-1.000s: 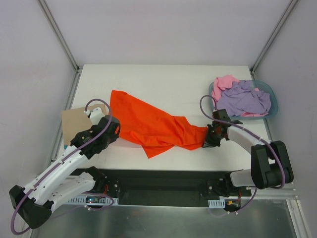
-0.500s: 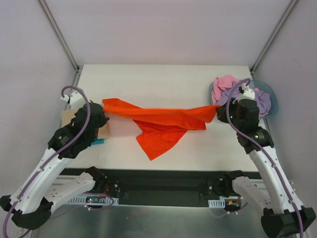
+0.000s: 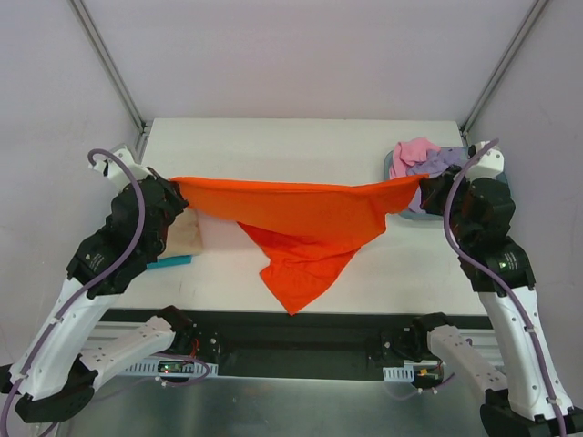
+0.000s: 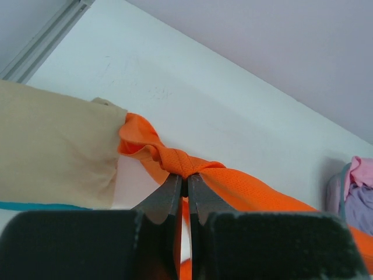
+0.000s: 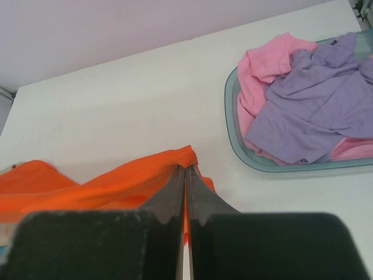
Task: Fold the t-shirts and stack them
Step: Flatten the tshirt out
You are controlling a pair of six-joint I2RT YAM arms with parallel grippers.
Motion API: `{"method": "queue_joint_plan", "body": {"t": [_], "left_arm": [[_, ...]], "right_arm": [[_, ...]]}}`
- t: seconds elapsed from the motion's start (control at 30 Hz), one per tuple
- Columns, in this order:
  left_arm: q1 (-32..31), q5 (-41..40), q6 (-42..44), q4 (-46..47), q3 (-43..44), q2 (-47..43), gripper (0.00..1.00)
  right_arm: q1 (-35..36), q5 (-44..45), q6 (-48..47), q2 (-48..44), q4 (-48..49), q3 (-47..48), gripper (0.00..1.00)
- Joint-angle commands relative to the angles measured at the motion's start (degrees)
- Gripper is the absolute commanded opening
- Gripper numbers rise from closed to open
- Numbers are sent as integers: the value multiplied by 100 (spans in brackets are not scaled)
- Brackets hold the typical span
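White walls close in a white surface (image 3: 301,146), above which the orange t-shirt (image 3: 301,214) is stretched across the middle of the overhead frame, its lower part sagging to a point toward the bottom edge. The left gripper (image 4: 185,178) is pinched tight on one bunched corner, and the right gripper (image 5: 185,170) on the opposite one. The lilac t-shirt (image 5: 315,111) and pink t-shirt (image 5: 265,64) lie crumpled in the basin (image 5: 303,167) at upper right. The orange cloth looks light, limp and slightly slick, so it will likely droop and twist. Hems or shoulder seams seem the surest holds.
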Motion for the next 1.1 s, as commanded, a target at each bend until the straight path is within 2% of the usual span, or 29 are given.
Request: {"method": "queue_joint_plan", "body": {"t": [0.0,0.27,0.37,0.53,0.6,0.73,0.83,0.9,1.0,1.07], "left_arm": [[26,728,837,656,757,-65,0],[26,2460,1462,815,2455,-144,0],[26,3199,1770,859,3410,-92,0],[26,4447,1911,868,4047,-56,0],[26,4458,1902,868,4170,-39,0],[26,4300,1937,877,4197,119,0],[26,3660,2007,885,4030,303,0],[26,2844,2060,912,3767,583,0],[26,1554,2104,929,3179,1276,0],[44,1093,2009,929,2592,1717,0]], "right_arm": [[-7,-82,-286,4,380,879,1],[-6,-495,-559,-66,442,3013,0],[2,-478,-638,-171,407,3498,0],[2,-838,-639,-207,319,4509,0],[-6,-1084,-630,-180,423,4746,0],[-7,-1032,-700,74,345,5142,0],[-7,-926,-840,399,319,5161,0],[2,-602,-945,714,257,5056,0],[-7,-251,-1112,1005,607,4153,0],[-7,-4,-1139,1164,949,3242,0]]}}
